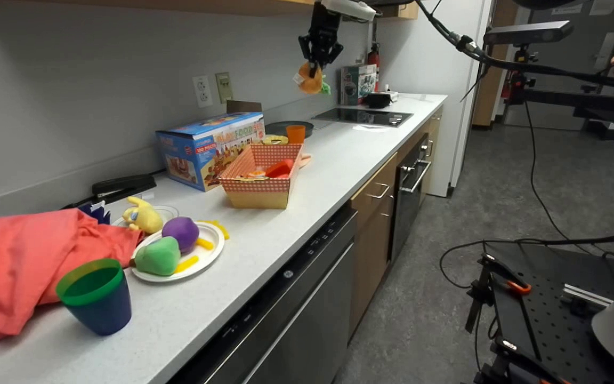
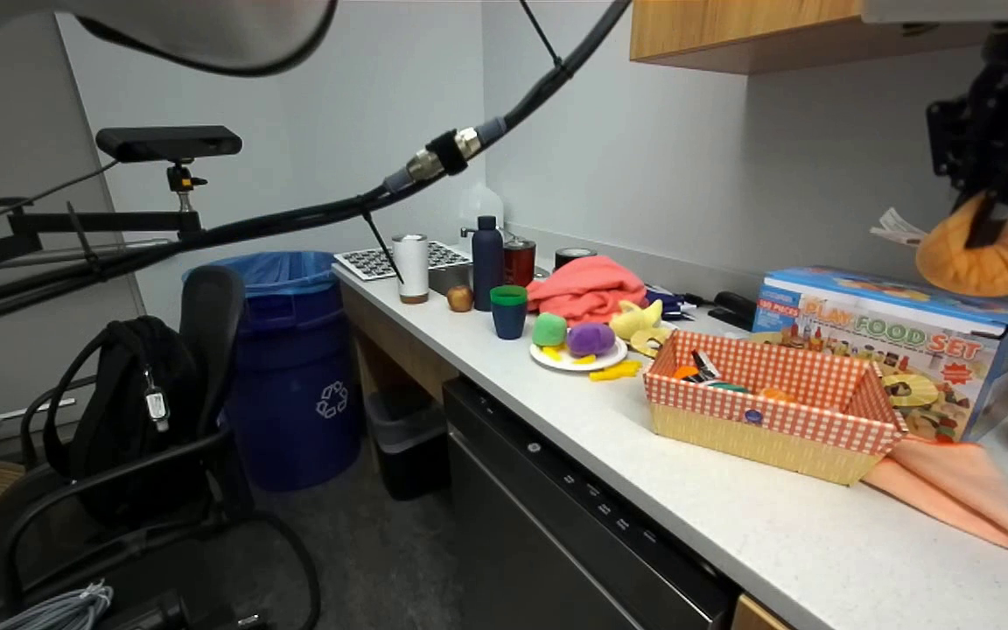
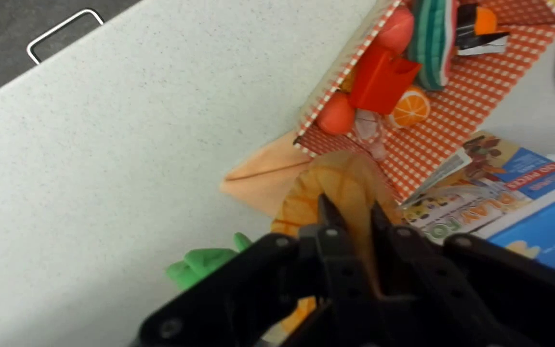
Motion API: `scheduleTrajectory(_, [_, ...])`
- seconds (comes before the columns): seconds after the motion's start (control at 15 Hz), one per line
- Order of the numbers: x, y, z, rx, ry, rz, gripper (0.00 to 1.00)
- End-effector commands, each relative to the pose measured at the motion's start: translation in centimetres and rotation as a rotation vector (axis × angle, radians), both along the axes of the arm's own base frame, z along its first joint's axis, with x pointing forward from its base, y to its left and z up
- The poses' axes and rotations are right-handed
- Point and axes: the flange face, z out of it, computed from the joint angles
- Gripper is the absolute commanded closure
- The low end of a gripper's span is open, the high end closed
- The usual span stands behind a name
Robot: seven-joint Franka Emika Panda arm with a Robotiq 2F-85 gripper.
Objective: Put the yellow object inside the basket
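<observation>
Pinched by the tool (image 3: 350, 205), the toy pineapple (image 3: 339, 180) may be dropped outside the basket (image 3: 466, 106) (one o'clock, wrist view) if freed early.

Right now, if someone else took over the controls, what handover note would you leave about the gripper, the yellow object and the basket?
Gripper: closed on the yellow-orange fruit.
Fruit: held in the air above the counter, off toward one end of the basket in an exterior view; in the wrist view it overlaps a basket corner.
Basket: upright on the counter, with toy food inside, including a red carton and an orange slice.
Done: fruit grasped and clear of the counter.
Left: probably carry it over the basket, lower it, then release.
</observation>
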Motion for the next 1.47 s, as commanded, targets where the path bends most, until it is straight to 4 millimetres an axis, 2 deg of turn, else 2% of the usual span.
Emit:
scheduleTrajectory(0.0, [0.5, 5.9, 2.9, -0.013, -0.044, 0.106, 0.96])
scheduleTrajectory(0.2, [2.1, 11.5, 2.5, 0.009, -0.057, 0.175, 0.96])
scheduleTrajectory(0.33, [3.5, 14.8, 1.2, 0.012, -0.069, 0.211, 0.96])
scheduleTrajectory(0.4, [4.3, 16.2, 0.0, 0.014, -0.063, 0.221, 0.96])
scheduleTrajectory(0.53, [5.4, 17.6, -2.1, 0.023, -0.047, 0.242, 0.96])
scheduleTrajectory(0.73, [6.4, 18.7, -5.4, 0.018, -0.016, 0.250, 0.96])
scheduleTrajectory(0.8, [6.7, 17.8, -6.3, 0.019, -0.005, 0.250, 0.96])
scheduleTrajectory(0.93, [7.2, 18.1, -8.5, 0.019, 0.016, 0.250, 0.96])
scheduleTrajectory(1.27, [8.3, 20.1, -13.7, 0.026, 0.058, 0.256, 0.96])
scheduleTrajectory(1.4, [8.8, 20.3, -15.3, 0.023, 0.075, 0.262, 0.96])
